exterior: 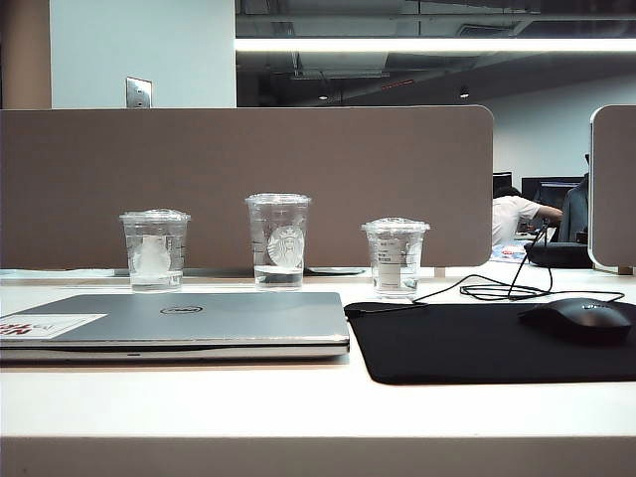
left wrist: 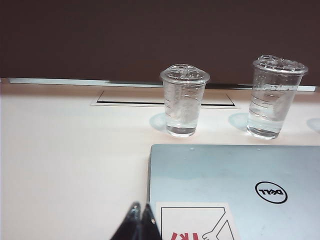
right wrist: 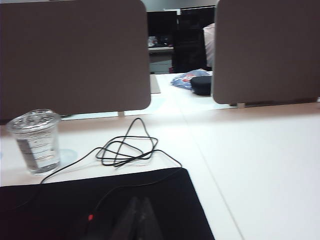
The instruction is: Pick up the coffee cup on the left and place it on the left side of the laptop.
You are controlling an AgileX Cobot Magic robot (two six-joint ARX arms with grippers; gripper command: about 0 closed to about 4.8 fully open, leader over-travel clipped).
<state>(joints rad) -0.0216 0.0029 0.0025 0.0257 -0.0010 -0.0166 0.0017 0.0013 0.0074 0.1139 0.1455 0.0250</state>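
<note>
The coffee cup (exterior: 154, 249), short, clear and lidded with a whitish patch, stands at the back left of the desk; the left wrist view shows it too (left wrist: 184, 100), just beyond the laptop's far corner. The closed silver Dell laptop (exterior: 199, 320) lies flat in front of it, its red-and-white sticker showing in the left wrist view (left wrist: 240, 175). My left gripper (left wrist: 141, 209) is shut and empty, raised short of the laptop, well short of the cup. My right gripper (right wrist: 138, 202) is shut and empty above the black mouse pad (right wrist: 75, 200). Neither arm appears in the exterior view.
A taller Starbucks cup (exterior: 278, 239) stands mid-desk and a short labelled cup (exterior: 396, 257) to its right. The black mouse pad (exterior: 477, 343) carries a black mouse (exterior: 581, 319) with its coiled cable (exterior: 502, 288). A brown partition (exterior: 248, 179) closes the back.
</note>
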